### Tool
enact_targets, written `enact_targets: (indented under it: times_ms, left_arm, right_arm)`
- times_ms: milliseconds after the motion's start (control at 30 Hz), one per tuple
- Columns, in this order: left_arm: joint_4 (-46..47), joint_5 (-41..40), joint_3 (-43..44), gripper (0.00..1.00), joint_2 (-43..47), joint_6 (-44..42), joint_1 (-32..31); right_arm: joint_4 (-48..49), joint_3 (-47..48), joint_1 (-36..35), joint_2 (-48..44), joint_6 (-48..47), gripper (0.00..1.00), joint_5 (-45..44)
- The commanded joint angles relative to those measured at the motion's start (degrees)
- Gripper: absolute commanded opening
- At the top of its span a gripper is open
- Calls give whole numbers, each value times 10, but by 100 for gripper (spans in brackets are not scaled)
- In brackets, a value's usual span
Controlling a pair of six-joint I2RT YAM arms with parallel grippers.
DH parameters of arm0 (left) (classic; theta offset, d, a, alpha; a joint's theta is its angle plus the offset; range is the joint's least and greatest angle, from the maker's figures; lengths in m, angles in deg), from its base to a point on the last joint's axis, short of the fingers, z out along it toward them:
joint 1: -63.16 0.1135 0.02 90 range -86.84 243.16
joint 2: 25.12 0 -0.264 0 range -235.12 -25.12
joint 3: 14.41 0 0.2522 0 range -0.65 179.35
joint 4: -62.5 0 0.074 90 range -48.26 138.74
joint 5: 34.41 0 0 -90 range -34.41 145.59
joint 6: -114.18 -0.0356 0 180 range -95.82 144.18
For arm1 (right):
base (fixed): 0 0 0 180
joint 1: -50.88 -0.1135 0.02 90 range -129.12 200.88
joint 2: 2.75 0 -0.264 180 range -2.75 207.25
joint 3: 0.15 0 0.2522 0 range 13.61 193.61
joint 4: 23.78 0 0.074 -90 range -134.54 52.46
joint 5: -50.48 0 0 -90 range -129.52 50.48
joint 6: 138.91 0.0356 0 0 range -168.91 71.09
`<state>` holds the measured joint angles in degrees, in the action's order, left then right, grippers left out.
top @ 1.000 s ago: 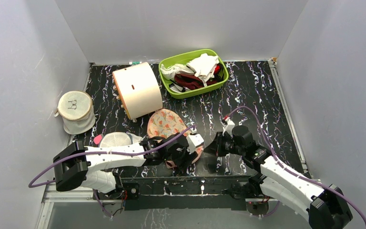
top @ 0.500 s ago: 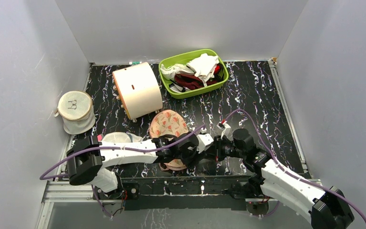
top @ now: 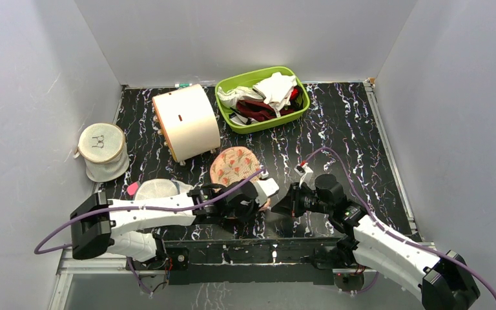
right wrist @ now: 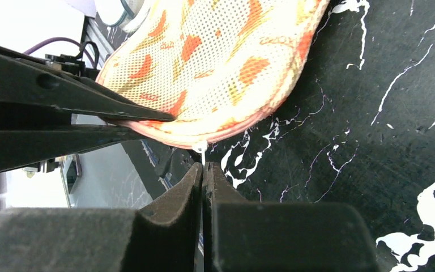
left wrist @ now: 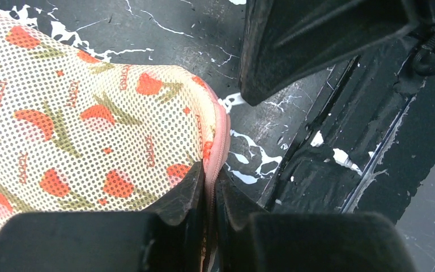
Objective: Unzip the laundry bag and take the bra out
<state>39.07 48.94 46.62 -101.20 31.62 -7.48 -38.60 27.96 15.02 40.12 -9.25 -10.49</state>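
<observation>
The laundry bag (top: 234,166), a peach case with red and green print, lies on the table in front of both arms, its near end tilted up. My left gripper (top: 259,201) is shut on the bag's pink zip edging (left wrist: 215,141), fingertips pinching the rim (left wrist: 208,184). My right gripper (top: 276,206) comes in from the right and is shut on a thin white zip pull (right wrist: 201,148) at the bag's lower edge (right wrist: 221,68). The bag looks closed. The bra is hidden.
A green basket (top: 297,110) with white cloths and a dark red garment stands at the back. A white cylinder bag (top: 185,123) lies behind the case, a round white mesh pouch (top: 102,152) at the left, a white disc (top: 157,188) by my left arm.
The bag's far end has shifted to the right. My right gripper is still at the bag's near edge, close beside my left gripper, which still holds the rim.
</observation>
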Motion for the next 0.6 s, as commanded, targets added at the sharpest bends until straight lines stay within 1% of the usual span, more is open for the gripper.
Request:
enact_targets:
  times_ms: [0,133,300,567]
  left_arm:
    - [-15,-1,-17,0,51,-22,-1]
    - [-13,-7,-26,0,81,-33,-1]
    - [-7,8,-38,0,115,-47,-1]
    - [50,37,-79,0,168,-47,-1]
  right_arm:
    - [44,18,-1,14,10,0,-37]
    - [45,29,0,37,5,0,-49]
    - [48,36,-1,51,5,0,-61]
    - [59,39,-1,72,5,0,-86]
